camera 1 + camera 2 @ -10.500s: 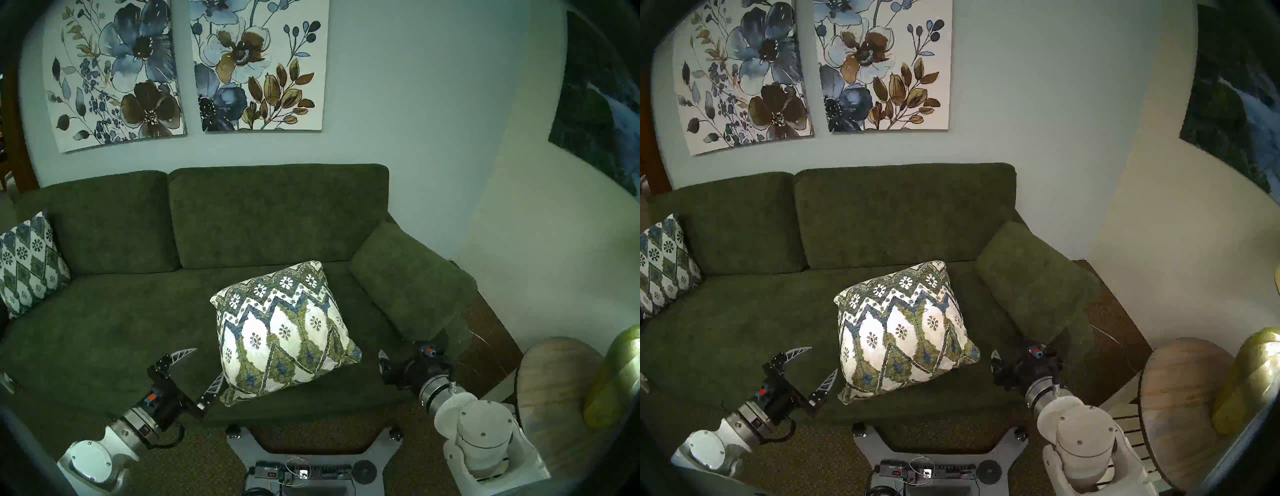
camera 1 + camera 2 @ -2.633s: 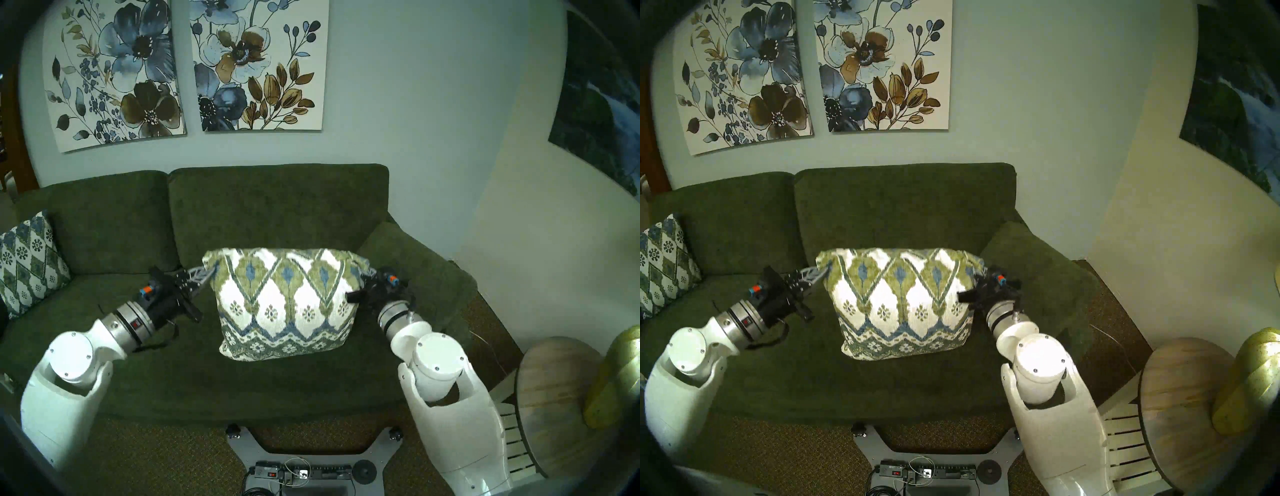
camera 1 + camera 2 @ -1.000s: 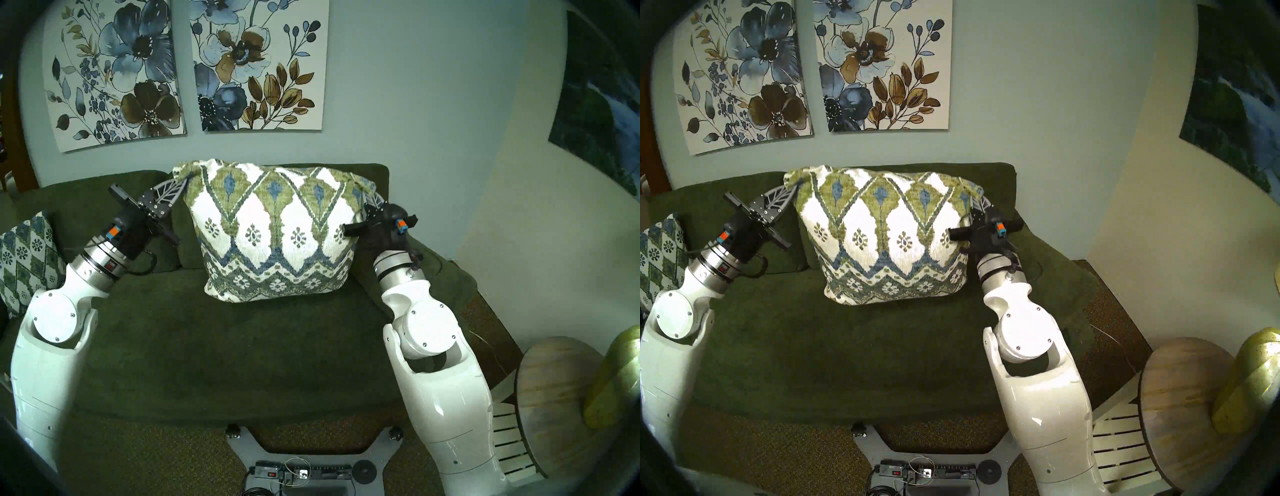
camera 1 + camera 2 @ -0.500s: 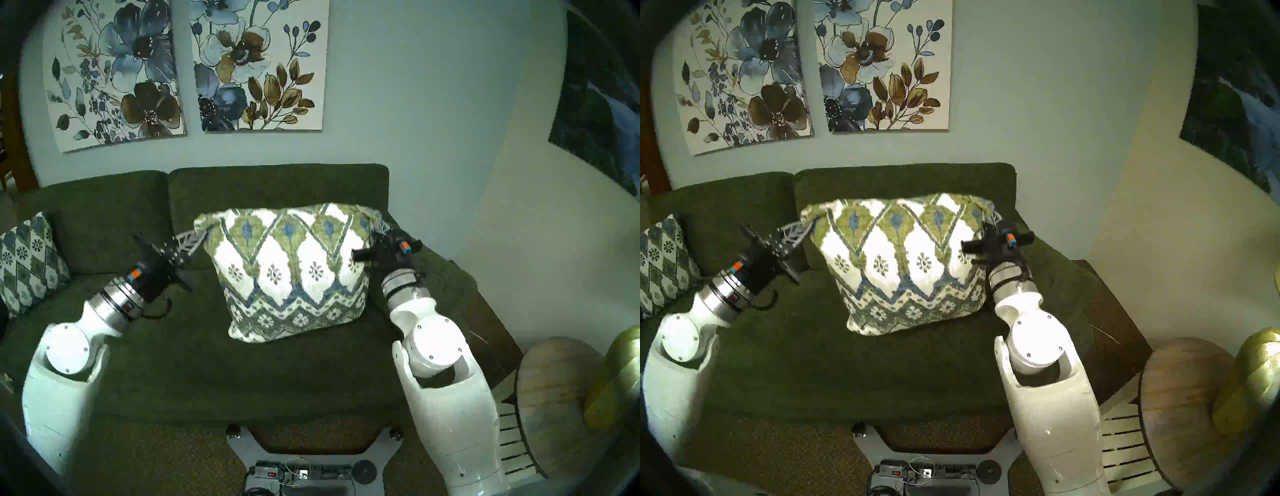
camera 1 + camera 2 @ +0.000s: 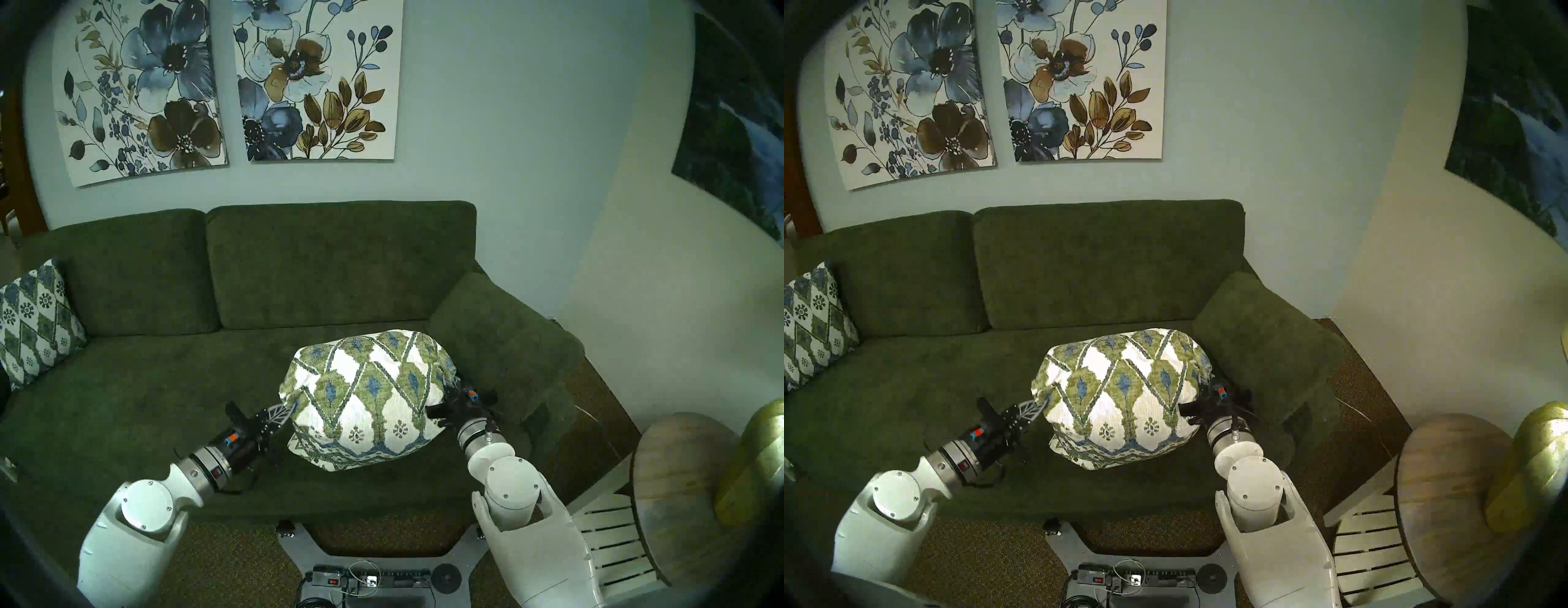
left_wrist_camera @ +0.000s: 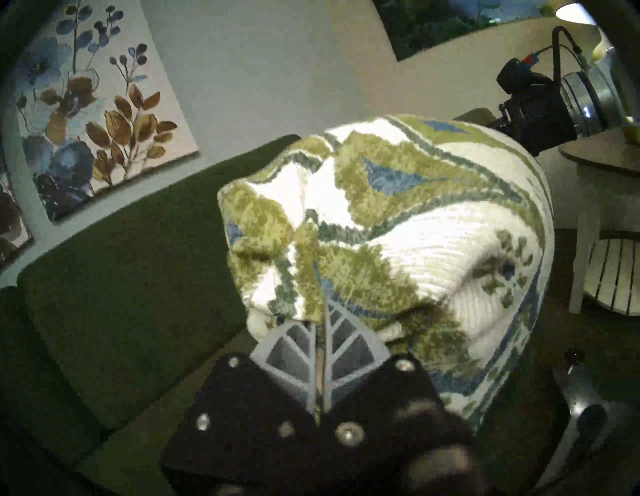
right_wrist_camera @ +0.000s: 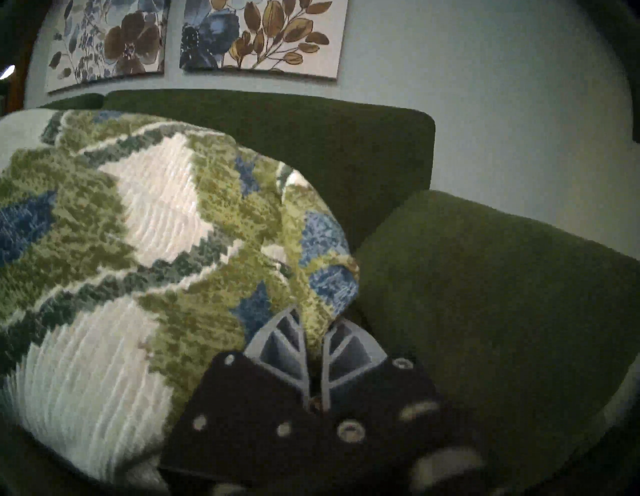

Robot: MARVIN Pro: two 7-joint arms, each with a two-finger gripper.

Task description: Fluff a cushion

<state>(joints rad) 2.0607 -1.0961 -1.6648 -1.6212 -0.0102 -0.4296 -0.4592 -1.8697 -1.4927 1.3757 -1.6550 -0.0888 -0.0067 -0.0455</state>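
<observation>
The cushion [image 5: 365,395], white with olive-green and blue zigzags and pointed ovals, bulges on the green sofa seat [image 5: 148,403] near its front right. My left gripper [image 5: 288,409] is shut on the cushion's left corner; in the left wrist view [image 6: 320,311] the fabric is pinched between the fingers. My right gripper [image 5: 445,384] is shut on its right corner, seen pinched in the right wrist view [image 7: 313,329]. The cushion [image 5: 1119,390] is squashed down and rounded between both grippers.
A darker diamond-lattice cushion [image 5: 36,322] leans at the sofa's left end. The sofa's padded arm [image 5: 500,339] lies just right of my right gripper. A round wooden side table [image 5: 687,475] with a yellow-green lamp base [image 5: 755,463] stands at the right. My base [image 5: 373,569] sits on the carpet in front.
Both grippers, still shut on the cushion's corners, swung it down from high in front of the sofa back onto the seat's front. It is now squashed and rounder.
</observation>
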